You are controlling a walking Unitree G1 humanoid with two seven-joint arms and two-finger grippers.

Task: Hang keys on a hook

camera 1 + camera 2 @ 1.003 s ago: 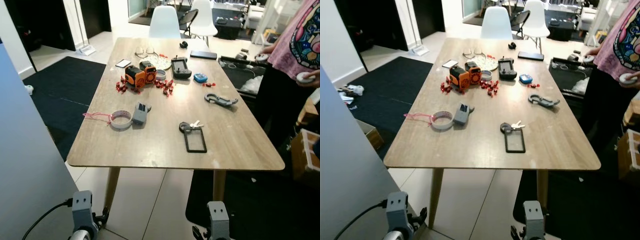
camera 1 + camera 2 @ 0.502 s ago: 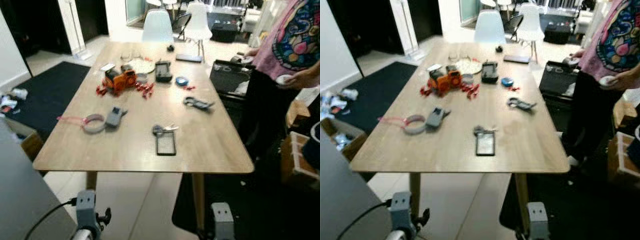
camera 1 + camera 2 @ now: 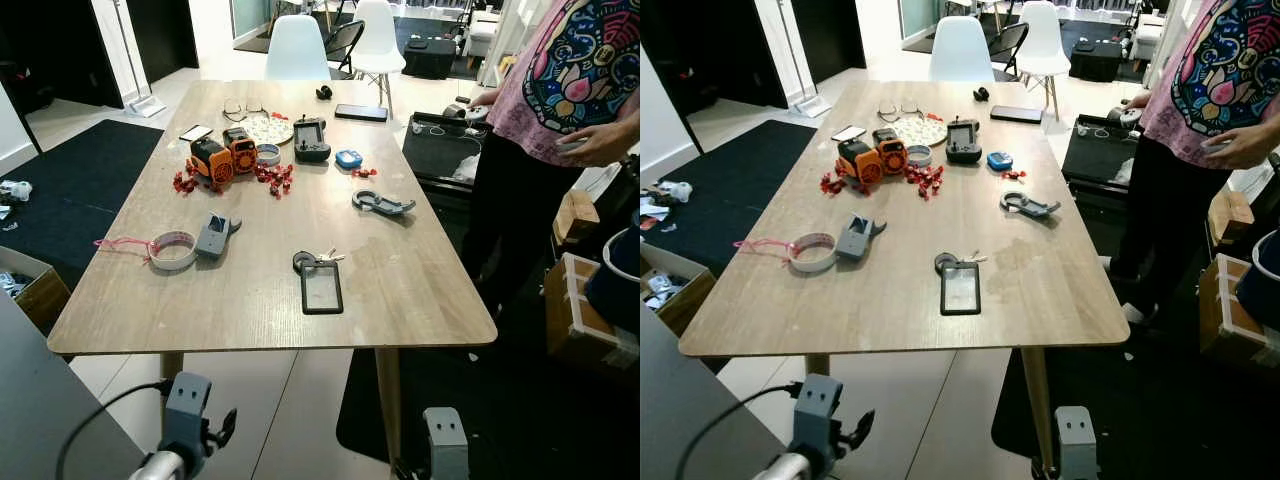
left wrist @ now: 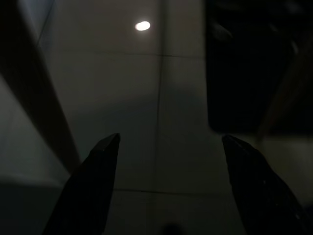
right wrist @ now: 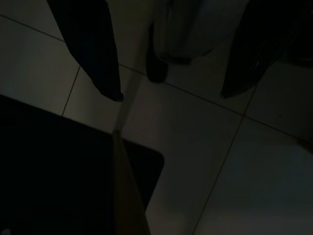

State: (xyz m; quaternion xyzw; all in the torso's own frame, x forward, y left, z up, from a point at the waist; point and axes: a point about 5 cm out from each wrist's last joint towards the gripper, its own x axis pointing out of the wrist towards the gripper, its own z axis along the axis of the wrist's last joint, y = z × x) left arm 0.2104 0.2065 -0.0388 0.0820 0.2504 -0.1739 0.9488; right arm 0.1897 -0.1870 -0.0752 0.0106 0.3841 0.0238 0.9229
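Pale wood-grain dining table carries the untouched silver keys on a black ring, touching a black rectangular card holder near its front edge. Both grippers, left gripper and right gripper, hang spread-fingered over floor tiles. Nothing lifted; hook unseen. A cardboard box left of the table holds scraps.

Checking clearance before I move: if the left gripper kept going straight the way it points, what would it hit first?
Likely the tiled floor. The left gripper hangs open, pointing down at pale tiles, nothing between its fingers; depth is unclear in the dark wrist view.
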